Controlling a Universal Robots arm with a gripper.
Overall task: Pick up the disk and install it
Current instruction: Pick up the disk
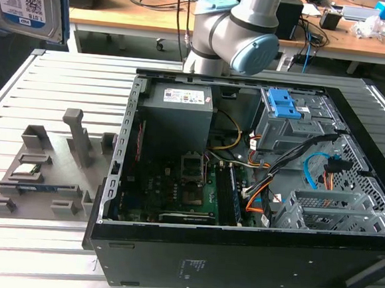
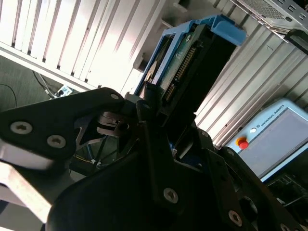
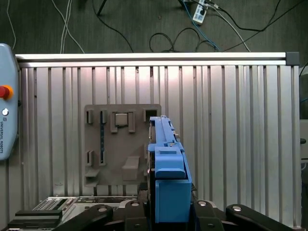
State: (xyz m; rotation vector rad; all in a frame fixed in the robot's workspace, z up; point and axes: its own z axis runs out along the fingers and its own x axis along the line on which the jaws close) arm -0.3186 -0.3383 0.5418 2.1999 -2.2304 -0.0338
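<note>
Disk point(image 1: 27, 1) aloft: in the exterior view it hangs at the top corner on that view's left, label side out, close to the camera and well above the slatted table point(image 1: 37, 252). It is well apart from the open case point(image 1: 237, 254).

Arm point(image 1: 234, 34): shoulder and elbow joints show behind the case, by its rear wall; the rest reaches out of frame.

Gripper point(image 2: 154, 108): in the second wrist view the black fingers point(image 2: 144, 103) are clamped on the disk point(image 2: 185, 72) at one end, the blue frame and connector edge standing out beyond them. Jaws closed on it, both sides in contact.

In the first wrist view the camera looks straight down on the table point(image 3: 240, 120); the disk point(image 3: 166, 173) is seen edge-on — over the margin of the grey fixture point(image 3: 115, 144) lying flat below. Teach pendant point(image 3: 7, 120) rests at the table's edge.

Inside the case a blue caddy point(image 1: 282, 108) sits in the drive bay, near the power supply point(image 1: 178, 109).
</note>
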